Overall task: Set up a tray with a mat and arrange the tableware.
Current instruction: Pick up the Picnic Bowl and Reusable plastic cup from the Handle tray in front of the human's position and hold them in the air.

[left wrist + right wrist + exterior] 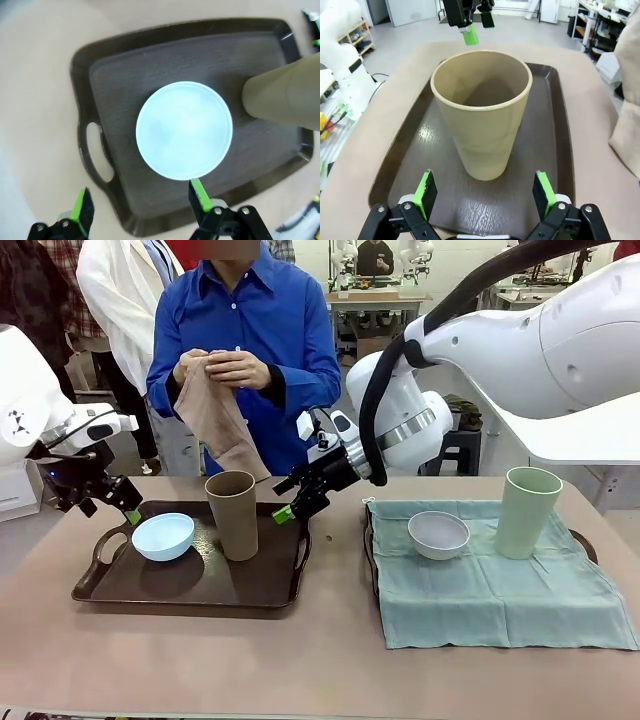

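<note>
While the person [250, 330] across the table [320, 670] holds a tan cloth [218, 425] in both hands, I look at the dark tray [255, 585] on the robot's left side. The tan cup [232, 515] stands straight up near the middle of it. The pale blue bowl [163, 536] sits just beside the cup, closer to the tray's left end.

The right gripper [292, 506] hangs at the tray's far right corner with its fingers spread wide and nothing in them. From its wrist camera the cup is right ahead, lined up with the gap between the two green pads [426, 189], not touching them. So I think the right arm is the one for the cup: it can slide in from the side and pinch the tall wall.

The left gripper [122, 506] is wide open and empty too. It hangs by the tray's left end, and its camera looks down on the bowl, so the left arm is nearer the bowl.

The white bowl [438, 534] and pale green cup [527, 510] sit far off to the right on the green mat [480, 595]. I think this tray needs its cloth next, so cup and bowl may have to come off first
</note>
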`<state>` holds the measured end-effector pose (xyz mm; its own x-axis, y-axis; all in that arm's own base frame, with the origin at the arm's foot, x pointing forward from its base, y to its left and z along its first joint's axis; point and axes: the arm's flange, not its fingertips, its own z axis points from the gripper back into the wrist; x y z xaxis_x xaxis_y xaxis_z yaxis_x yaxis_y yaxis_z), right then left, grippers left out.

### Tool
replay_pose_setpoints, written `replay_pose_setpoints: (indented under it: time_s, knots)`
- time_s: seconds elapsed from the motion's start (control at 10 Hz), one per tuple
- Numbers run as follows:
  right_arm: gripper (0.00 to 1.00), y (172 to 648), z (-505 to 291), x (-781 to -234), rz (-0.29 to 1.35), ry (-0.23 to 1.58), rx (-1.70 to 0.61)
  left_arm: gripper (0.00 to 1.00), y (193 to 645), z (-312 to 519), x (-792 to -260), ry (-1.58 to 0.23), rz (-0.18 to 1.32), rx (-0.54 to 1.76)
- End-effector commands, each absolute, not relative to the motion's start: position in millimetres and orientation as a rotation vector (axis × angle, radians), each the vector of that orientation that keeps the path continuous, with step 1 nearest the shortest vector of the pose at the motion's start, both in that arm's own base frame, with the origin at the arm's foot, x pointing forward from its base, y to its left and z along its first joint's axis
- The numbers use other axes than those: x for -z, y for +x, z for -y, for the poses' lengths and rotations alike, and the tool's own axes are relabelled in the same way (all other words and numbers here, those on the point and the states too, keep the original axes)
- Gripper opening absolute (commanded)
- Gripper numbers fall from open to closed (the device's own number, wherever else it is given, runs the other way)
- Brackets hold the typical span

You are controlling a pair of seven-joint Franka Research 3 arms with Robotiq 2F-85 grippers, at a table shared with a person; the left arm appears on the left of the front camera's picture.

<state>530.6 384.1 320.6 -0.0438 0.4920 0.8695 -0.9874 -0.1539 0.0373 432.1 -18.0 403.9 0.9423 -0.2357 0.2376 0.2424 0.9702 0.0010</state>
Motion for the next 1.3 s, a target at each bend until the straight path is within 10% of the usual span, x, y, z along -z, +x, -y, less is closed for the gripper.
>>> replay_pose_setpoints:
  time_s: [0.0, 1.2]
  knots:
    - [1.0, 533.8, -399.8, -309.4, 0.755, 0.912, -1.52, 1.0, 438.2, 17.9, -391.0, -0.053, 0.246, 0.235]
    - [1.0, 540.3, -457.4, -298.6, 0.688, 0.955, -1.552, 1.0, 476.9, 37.2, -378.6, -0.06, 0.147, 0.238]
